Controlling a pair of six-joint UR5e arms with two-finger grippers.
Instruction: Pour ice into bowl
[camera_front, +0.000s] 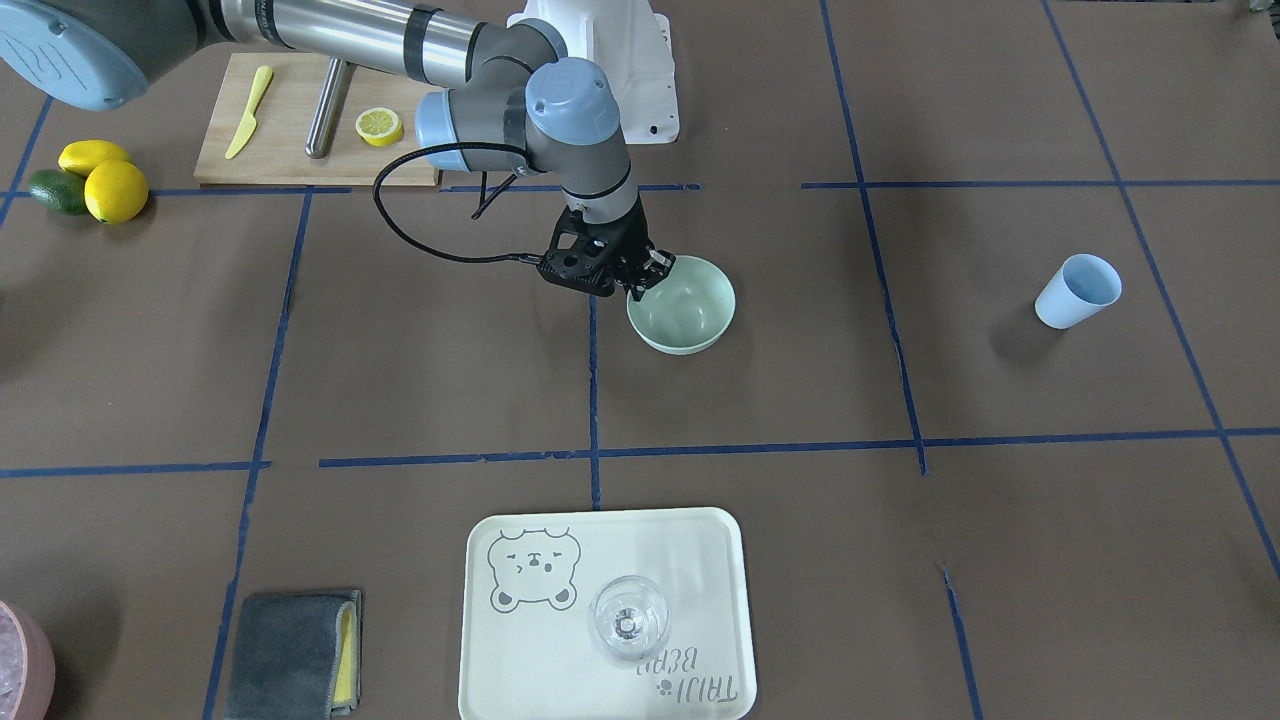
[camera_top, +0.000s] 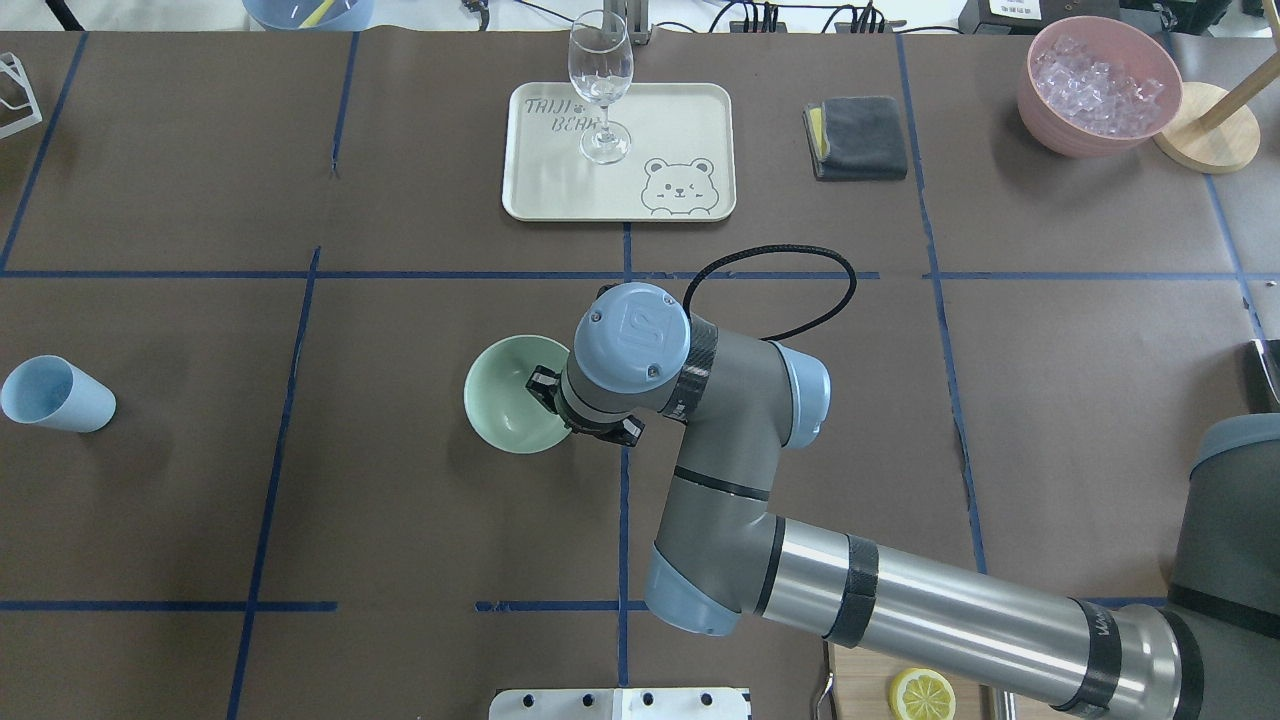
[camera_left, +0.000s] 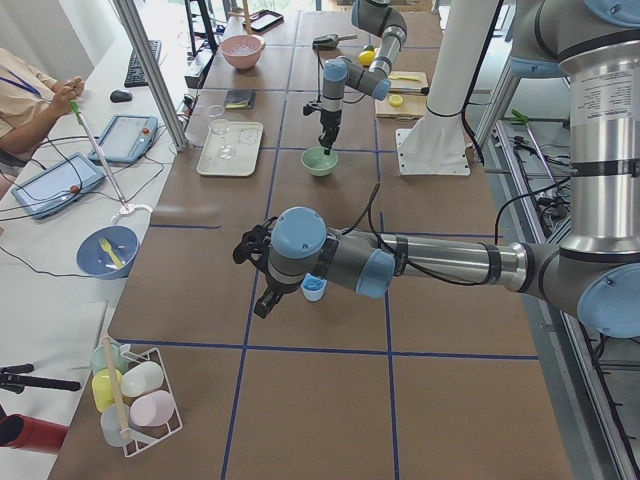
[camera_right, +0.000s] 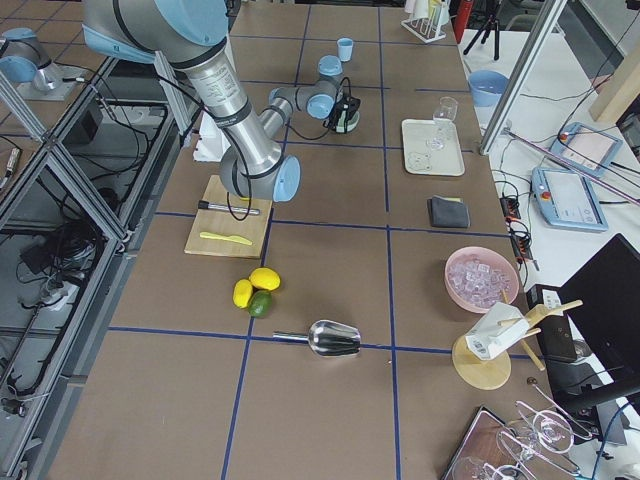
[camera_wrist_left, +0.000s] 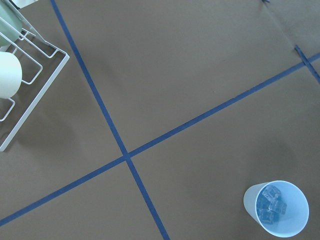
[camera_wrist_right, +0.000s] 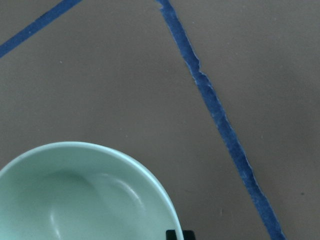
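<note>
Few ice cubes (camera_wrist_left: 272, 206) sit in the cup (camera_wrist_left: 251, 202) near the table's left edge. The right gripper (camera_front: 645, 280) seems to be pinching the rim of the mid-table bowl (camera_front: 692, 315). The left gripper (camera_left: 249, 250) is open. A jolt from that arm could tip the bowl.

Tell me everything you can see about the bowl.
The bowl is round and pale mint green, with smooth plain sides and a matte, plastic-like look. It stands upright and empty on the brown table, near the middle, just beside a blue tape line. The right gripper is at its rim on the robot's right side, with one finger outside the wall. It is clamped. Nothing else touches the bowl.
</note>
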